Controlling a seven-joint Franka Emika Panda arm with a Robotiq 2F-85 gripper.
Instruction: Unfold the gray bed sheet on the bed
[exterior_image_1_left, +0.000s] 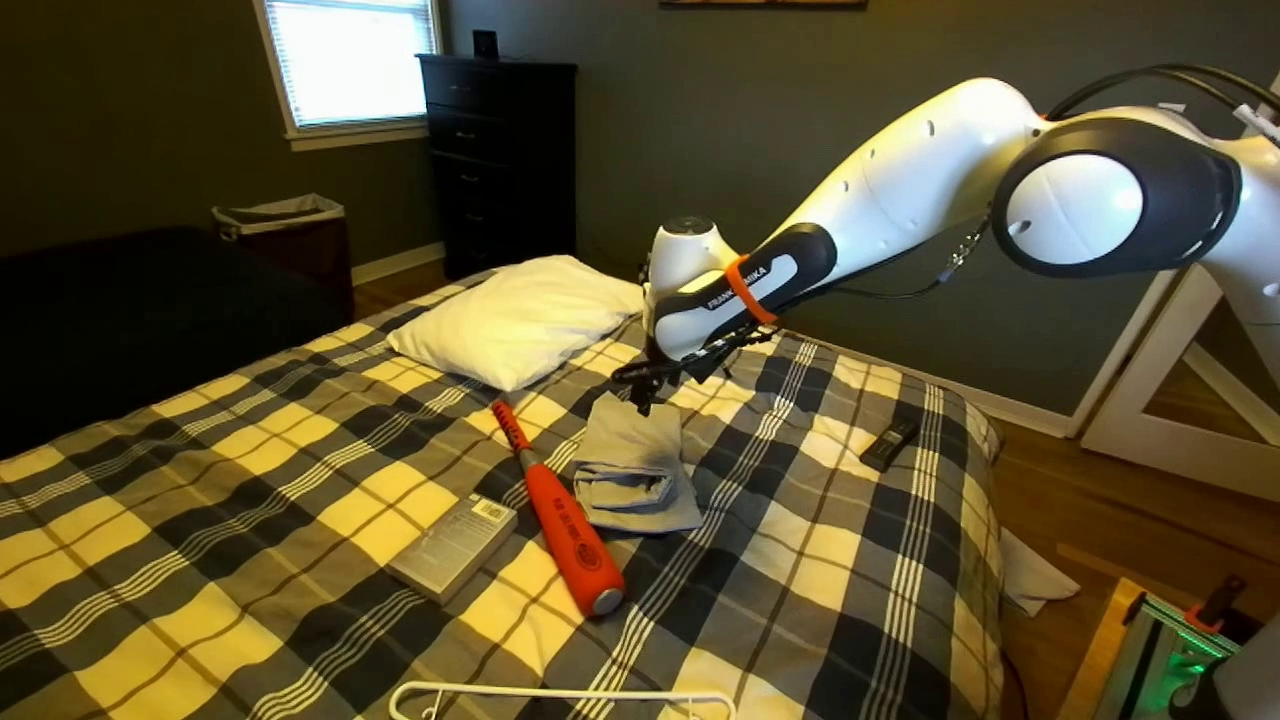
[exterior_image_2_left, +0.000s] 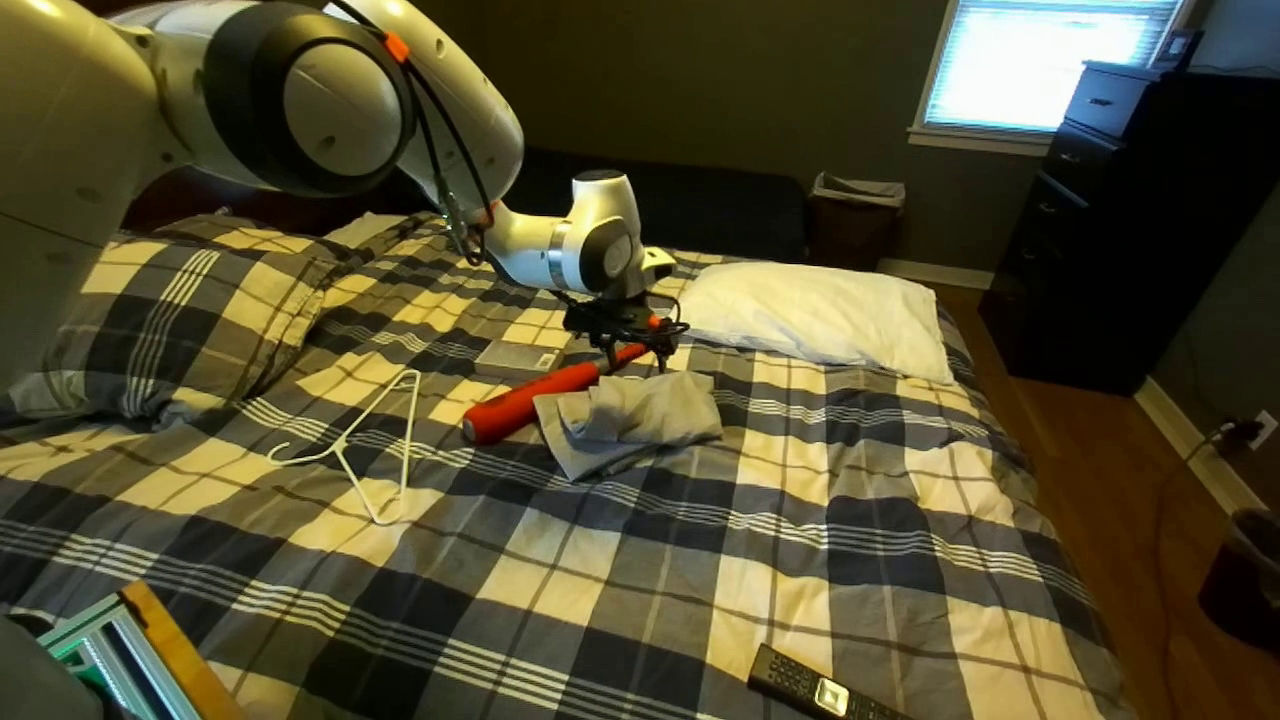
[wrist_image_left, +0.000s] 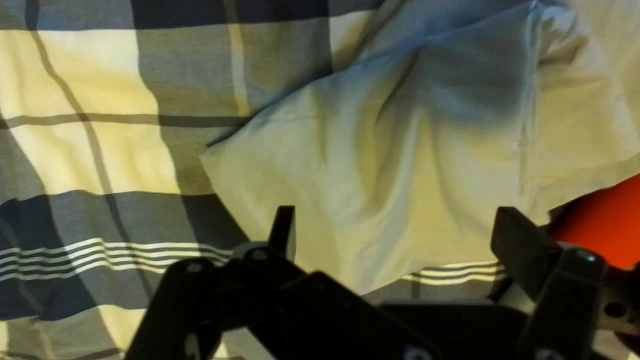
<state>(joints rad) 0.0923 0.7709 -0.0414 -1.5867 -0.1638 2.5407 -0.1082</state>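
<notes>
Fingers (wrist_image_left: 520, 245) apart over the folded gray bed sheet (wrist_image_left: 425, 155), our Robotiq gripper (wrist_image_left: 395, 217) could, by closing too deep, clamp several layers, leaving us dragging, not unfolding.

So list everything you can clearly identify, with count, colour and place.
Bed: one, black and yellow plaid, foreground
Gray bed sheet: one, gray, folded on bed
Baseball bat: one, orange-red, beside sheet
Barcoded box: one, gray, on bed
Clothes hanger: one, white, on bed
Remote control: one, black, on bed
White pillow: one, white, on bed
Plaid pillow: at least one, yellow and dark, on bed
Dresser: one, black, on floor
Window: one, white, near dresser
Hamper: one, brown, near window
Wall outlet: one, white, low down
Bin: one, dark, on floor
Couch-like furniture: one, black, alongside bed
Metal frame: one, silver, beside bed
Robot arm: one, white and black, above bed
Tool: one, black, open over sheet
</notes>
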